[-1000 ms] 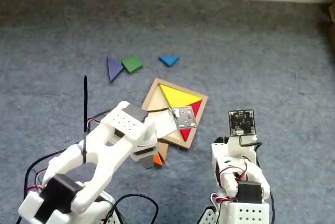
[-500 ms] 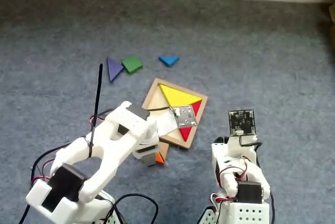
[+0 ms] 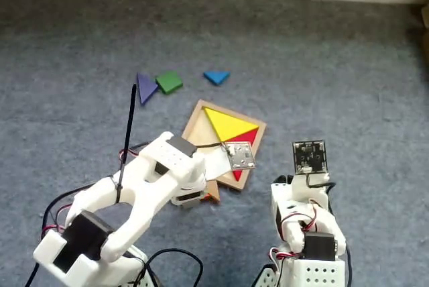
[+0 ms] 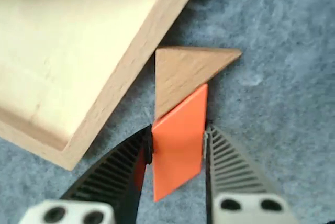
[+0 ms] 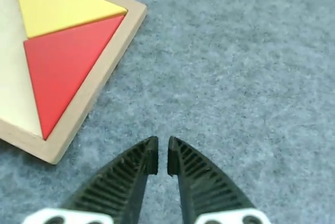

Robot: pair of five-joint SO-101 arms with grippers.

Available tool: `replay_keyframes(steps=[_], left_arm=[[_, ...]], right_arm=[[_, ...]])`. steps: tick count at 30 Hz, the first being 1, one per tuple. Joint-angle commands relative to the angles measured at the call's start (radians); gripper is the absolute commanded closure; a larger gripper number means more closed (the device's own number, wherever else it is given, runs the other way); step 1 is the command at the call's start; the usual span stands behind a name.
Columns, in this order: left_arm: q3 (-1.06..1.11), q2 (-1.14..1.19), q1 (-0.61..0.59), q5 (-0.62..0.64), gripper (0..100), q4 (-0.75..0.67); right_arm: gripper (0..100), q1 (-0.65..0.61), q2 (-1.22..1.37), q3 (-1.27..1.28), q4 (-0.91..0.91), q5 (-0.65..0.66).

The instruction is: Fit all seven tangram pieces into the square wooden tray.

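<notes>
So, what is the left gripper (image 4: pixel 178 129) doing?
Its fingers (image 4: pixel 131 156) press on both long sides of the orange parallelogram (image 4: pixel 178 156), clamped on it just outside the tray (image 4: pixel 141 51), off one outer edge. The piece's far end touches the plain wooden triangle (image 4: pixel 183 75), which lies on the grey felt (image 4: pixel 282 51) beside the same rim.
And the right gripper (image 5: pixel 162 153)?
Jaws almost together, nothing between them, above bare felt near the tray corner closest to that arm.
How many pieces, all told?
Seven. Two sit in the tray: one yellow triangle (image 3: pixel 228 125) and one red triangle (image 3: pixel 251 137), meeting along a shared edge. Two are at the tray's near edge, the orange one and the wooden one. Three lie between the tray and the felt's far edge: one purple triangle (image 3: pixel 145 88), one green square (image 3: pixel 169 82) just beside it, and one blue triangle (image 3: pixel 216 77) a little apart. That makes five triangles, one square and one parallelogram.
Anything hard to see?
From above, the left arm (image 3: pixel 141 193) covers the tray's left corner, its wrist camera board (image 3: pixel 242 155) hides part of the red triangle, and only a sliver of orange shows under the arm. Whether the orange piece rests on the felt or hangs lifted, I can't tell.
</notes>
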Motion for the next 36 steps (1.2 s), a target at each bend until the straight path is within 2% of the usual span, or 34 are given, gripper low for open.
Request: replay_keyframes(steps=[1,5,8,15,19,25,32,36], left_arm=[[-0.053,-0.015,-0.005,-0.002,89,0.071],[-0.156,-0.015,-0.004,0.009,92,0.204],[-0.251,-0.015,-0.010,0.107,92,0.276],[-0.377,-0.007,-0.012,0.322,92,0.284],[-0.389,-0.004,-0.012,0.473,92,0.189],[-0.389,-0.001,-0.013,0.618,92,0.051],[-0.311,0.001,-0.093,0.689,92,-0.170],[-0.283,0.002,-0.145,0.723,92,-0.241]], right_arm=[[95.4,0.012,-0.004,0.142,-0.019,-0.002],[95.4,0.012,-0.004,0.142,-0.019,-0.002],[95.4,0.012,-0.004,0.142,-0.019,-0.002],[95.4,0.054,-0.008,0.142,-0.019,-0.002],[95.4,0.054,-0.008,0.142,-0.019,-0.002],[95.4,0.054,-0.008,0.142,-0.019,-0.002],[95.4,0.054,-0.008,0.142,-0.019,-0.002],[95.4,0.054,-0.008,0.142,-0.019,-0.002]])
